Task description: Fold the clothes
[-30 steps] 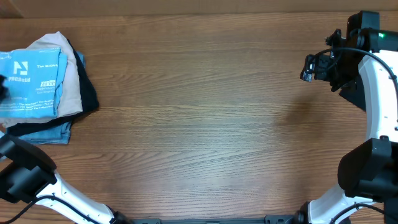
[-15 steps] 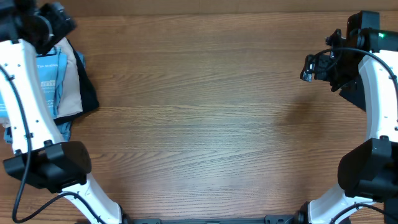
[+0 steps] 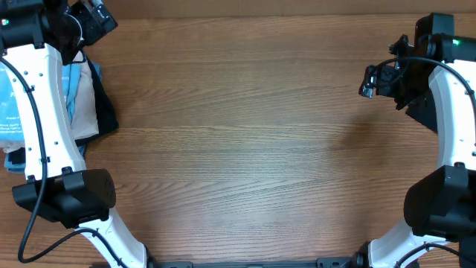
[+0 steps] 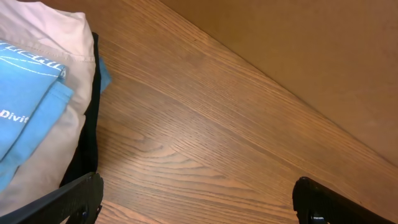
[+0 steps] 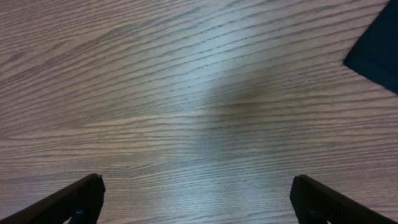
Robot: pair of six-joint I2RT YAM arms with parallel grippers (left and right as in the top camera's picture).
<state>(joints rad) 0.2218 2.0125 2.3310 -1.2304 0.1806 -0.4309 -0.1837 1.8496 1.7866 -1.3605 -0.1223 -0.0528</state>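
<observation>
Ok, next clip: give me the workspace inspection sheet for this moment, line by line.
Surface: wood-grain table, no marks seen.
Job's things: blue T-shirt tops the pile at the left edge, partly hidden in the overhead view.
Clutter: beige garment under it, black garment lower; dark shape in the right wrist view, cannot tell what.
Grippers: left gripper open, empty, by the pile's corner; right gripper open, empty, over bare wood.
Cables: left arm cable and right arm cable, both black.
Surroundings: plain brown wall behind the table.
</observation>
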